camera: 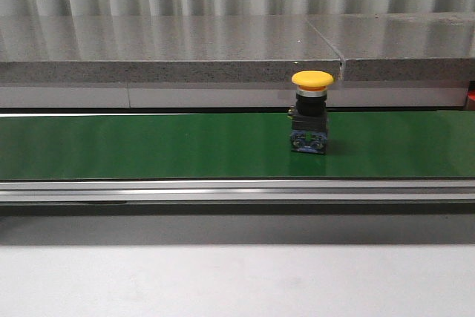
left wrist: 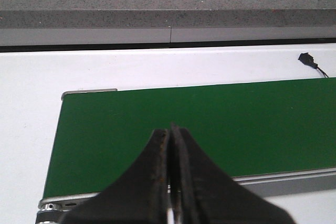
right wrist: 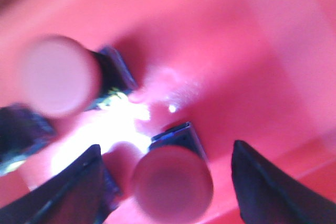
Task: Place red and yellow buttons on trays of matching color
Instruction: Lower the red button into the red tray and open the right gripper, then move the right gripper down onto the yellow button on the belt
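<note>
Four buttons point(right wrist: 170, 187) sit in the red tray point(right wrist: 252, 51) under my wide right tool point(right wrist: 168, 192); I'd lift straight up, left tool point(left wrist: 170, 135) pinched empty, yellow button point(camera: 312, 113) waiting centre-right on the belt point(camera: 148, 146).

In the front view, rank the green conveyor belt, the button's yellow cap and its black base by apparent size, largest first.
1. Green conveyor belt, spanning the whole width.
2. Black base of the button, taller than the cap.
3. Yellow cap, slightly wider than the base but much flatter.
</note>
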`<state>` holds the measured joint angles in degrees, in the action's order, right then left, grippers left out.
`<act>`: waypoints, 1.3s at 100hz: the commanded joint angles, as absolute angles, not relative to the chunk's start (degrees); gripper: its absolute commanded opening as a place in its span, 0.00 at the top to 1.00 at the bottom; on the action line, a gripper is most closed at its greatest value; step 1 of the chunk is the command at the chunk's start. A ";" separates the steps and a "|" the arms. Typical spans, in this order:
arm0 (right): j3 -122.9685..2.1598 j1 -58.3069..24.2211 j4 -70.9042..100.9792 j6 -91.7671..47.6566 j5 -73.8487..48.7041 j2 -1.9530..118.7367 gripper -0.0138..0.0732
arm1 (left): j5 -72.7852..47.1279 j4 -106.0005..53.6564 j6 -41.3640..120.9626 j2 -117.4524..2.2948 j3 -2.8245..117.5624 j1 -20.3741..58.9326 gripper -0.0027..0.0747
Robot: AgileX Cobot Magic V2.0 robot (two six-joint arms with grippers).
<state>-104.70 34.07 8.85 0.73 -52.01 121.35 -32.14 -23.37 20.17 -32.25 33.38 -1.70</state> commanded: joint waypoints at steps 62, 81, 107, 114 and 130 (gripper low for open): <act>-93.56 20.53 9.42 -7.25 -64.05 88.32 0.24 | -28.11 -24.88 20.09 -32.35 35.02 -1.26 0.99; -81.57 13.46 9.58 -7.54 -63.93 80.93 0.24 | -28.11 -24.88 20.09 -32.35 35.02 -1.26 0.99; -69.41 3.36 9.60 -10.53 -62.08 76.05 0.24 | -28.11 -24.88 20.09 -32.35 35.02 -1.26 0.99; -67.78 1.14 9.65 -11.47 -60.82 76.16 0.24 | -28.11 -24.88 20.09 -32.35 35.02 -1.26 0.99; -65.40 -3.84 10.21 -11.86 -56.08 76.16 0.24 | -28.11 -24.88 20.09 -32.35 35.02 -1.26 0.99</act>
<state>-64.98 -1.78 9.24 -10.92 -60.09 78.03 -32.14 -23.37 20.17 -32.25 33.38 -1.70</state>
